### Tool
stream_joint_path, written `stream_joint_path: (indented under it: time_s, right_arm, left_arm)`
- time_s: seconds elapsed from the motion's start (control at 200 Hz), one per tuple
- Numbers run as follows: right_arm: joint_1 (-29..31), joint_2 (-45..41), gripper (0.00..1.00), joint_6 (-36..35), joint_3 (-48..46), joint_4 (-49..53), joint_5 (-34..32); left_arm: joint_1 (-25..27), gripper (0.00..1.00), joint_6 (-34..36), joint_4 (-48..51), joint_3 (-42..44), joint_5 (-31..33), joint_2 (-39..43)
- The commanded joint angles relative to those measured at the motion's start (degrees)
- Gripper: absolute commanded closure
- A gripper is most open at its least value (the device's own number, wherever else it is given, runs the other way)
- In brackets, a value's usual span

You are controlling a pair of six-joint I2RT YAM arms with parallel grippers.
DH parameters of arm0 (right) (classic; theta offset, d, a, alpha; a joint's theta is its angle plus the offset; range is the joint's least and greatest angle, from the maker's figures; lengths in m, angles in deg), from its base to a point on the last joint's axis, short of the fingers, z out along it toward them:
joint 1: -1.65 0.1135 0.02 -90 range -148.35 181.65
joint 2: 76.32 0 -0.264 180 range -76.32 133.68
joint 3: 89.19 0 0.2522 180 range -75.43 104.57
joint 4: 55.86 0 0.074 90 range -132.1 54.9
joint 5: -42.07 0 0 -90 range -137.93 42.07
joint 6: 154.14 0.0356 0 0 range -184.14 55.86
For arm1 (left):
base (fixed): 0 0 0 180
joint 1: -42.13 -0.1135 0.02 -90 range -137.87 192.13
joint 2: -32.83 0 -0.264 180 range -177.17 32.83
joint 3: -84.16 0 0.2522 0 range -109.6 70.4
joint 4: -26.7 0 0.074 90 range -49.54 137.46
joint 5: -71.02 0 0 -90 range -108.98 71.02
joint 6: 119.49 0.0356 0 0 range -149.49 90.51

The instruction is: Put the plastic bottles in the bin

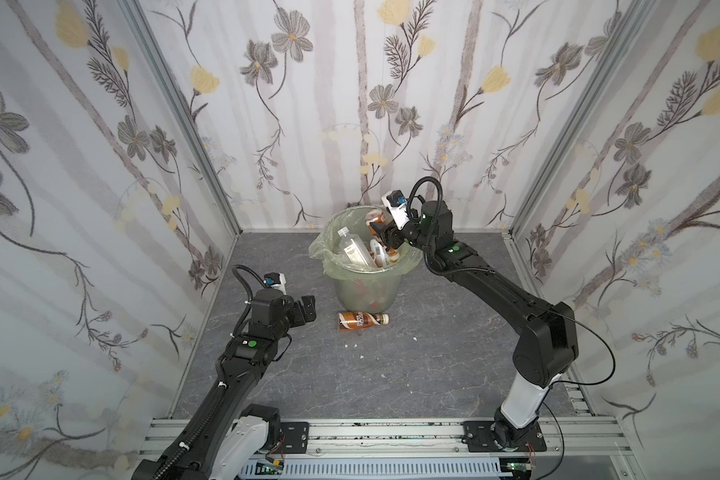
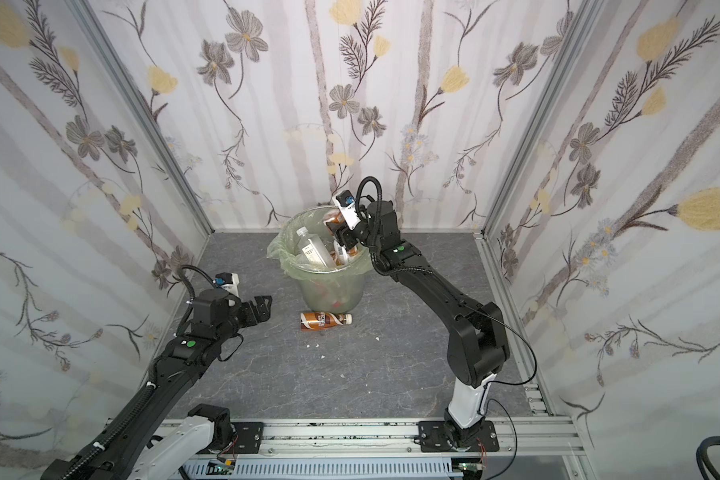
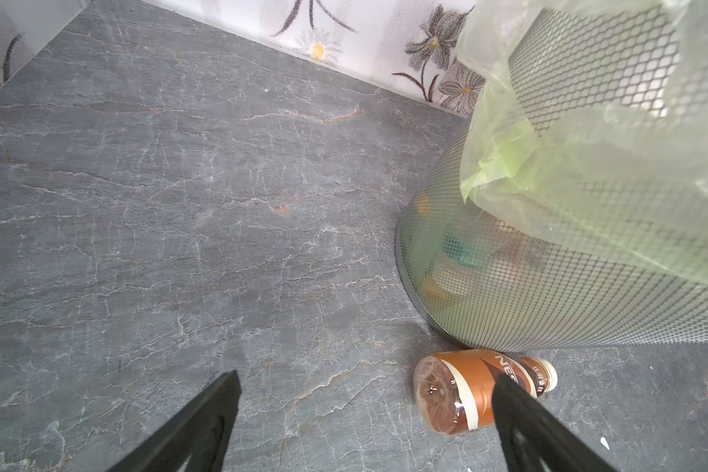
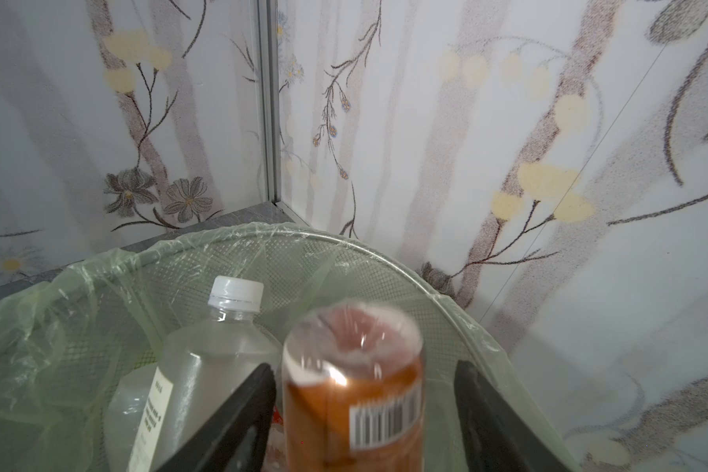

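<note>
Over the bin: we find the right gripper, jaws parted, with a gap showing on each side of the blurred amber bottle between them; nothing clamps it.
Inside the bin: we see a clear white-capped bottle leaning on the green liner, among other labelled bottles.
Near side of the bin: a brown-labelled bottle lies on its side on the tabletop, just beside the base.
Left of the bin: we see the left gripper, jaws spread wide, empty.
</note>
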Motion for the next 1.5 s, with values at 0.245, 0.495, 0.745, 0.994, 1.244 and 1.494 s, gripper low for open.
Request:
stream_joint_path:
  time_s: [0.245, 0.495, 0.745, 0.994, 1.244, 1.494]
  right_arm:
    - [0.5, -8.3, 0.26, -0.5, -5.1, -0.5, -0.1]
    - [1.1, -19.8, 0.28, -0.5, -19.0, -3.7, 4.6]
    - [3.9, -31.9, 0.31, 1.4, -34.7, -6.8, 4.9]
    - [8.6, -37.4, 0.35, 3.6, -47.8, -8.6, 1.3]
    - [13.4, -33.4, 0.36, 0.7, -53.6, -9.3, -2.6]
    - [15.5, -23.7, 0.41, 1.3, -53.4, -15.2, -4.9]
  left_arm:
    - [-0.1, 0.02, -0.3, -1.3, 0.2, -1.3, -0.5]
    - [0.0, 0.06, -0.8, -1.7, 0.0, -4.9, -2.7]
    - [1.0, 0.09, -2.4, -2.8, 0.9, -8.9, -4.8]
    - [3.4, 0.14, -3.7, -4.2, 1.4, -9.0, -7.1]
    - [5.8, 0.19, -5.0, -8.3, 3.1, -9.5, -10.9]
    - [8.5, 0.21, -6.2, -15.9, 6.9, -11.5, -13.1]
